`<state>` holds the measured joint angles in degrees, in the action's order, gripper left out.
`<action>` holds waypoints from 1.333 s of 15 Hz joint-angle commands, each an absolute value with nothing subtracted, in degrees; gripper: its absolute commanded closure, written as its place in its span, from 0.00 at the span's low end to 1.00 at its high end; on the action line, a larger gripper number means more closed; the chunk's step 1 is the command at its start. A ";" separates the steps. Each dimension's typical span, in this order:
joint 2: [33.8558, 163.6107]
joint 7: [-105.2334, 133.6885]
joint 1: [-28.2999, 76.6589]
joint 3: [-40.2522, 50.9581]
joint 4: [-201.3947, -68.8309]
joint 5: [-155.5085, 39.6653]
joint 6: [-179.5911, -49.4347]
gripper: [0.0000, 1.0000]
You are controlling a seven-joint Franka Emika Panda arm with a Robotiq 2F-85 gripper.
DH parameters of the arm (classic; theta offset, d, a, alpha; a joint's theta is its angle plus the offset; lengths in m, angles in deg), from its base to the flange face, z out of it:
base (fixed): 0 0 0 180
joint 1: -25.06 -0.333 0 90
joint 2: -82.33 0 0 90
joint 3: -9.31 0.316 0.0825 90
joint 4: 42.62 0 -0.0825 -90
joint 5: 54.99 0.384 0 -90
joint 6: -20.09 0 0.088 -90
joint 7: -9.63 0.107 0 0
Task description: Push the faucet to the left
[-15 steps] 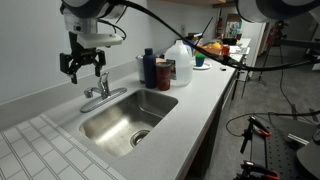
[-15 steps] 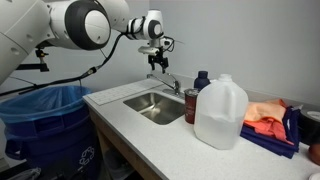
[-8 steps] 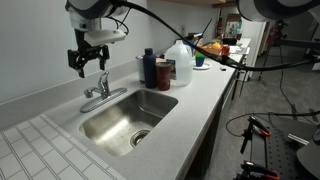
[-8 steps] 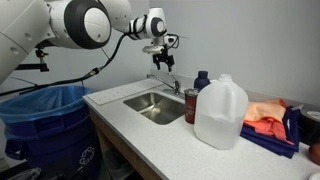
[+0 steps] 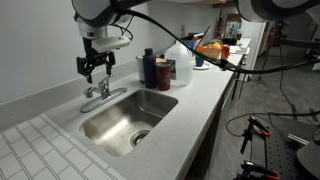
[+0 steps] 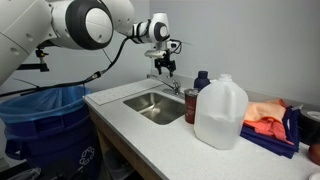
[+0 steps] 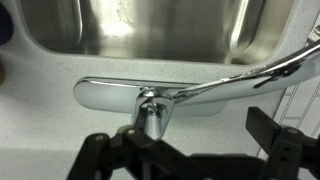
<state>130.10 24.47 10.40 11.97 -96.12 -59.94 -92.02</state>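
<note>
In an exterior view, the gripper (image 5: 93, 66) is hanging just above the faucet (image 5: 97, 95), its fingers spread and gripping nothing. The faucet is sitting on the counter behind the sink (image 5: 118, 116). A blue bottle (image 5: 149, 68) and a jug (image 5: 180, 60) are standing further along.

In an exterior view, the gripper (image 6: 163, 66) is hovering over the faucet (image 6: 166, 85) at the sink's back edge.

In the wrist view, the faucet (image 7: 110, 95) is lying across the frame with its spout pointing right. The fingers (image 7: 275, 140) are standing wide apart with the lever between them.
</note>
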 commanded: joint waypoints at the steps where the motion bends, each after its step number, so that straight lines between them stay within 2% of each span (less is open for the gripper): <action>1: 129.54 22.76 11.86 13.67 -97.81 -57.19 -89.99 0.00; 7: 128.51 22.18 12.13 13.20 -99.49 -56.50 -89.78 0.00; 13: 125.74 22.96 11.28 11.17 -102.32 -59.44 -95.63 0.00; 16: 121.95 23.56 11.20 10.17 -106.47 -61.23 -101.08 0.00; 20: 114.30 24.77 11.26 9.38 -114.59 -61.36 -102.16 0.00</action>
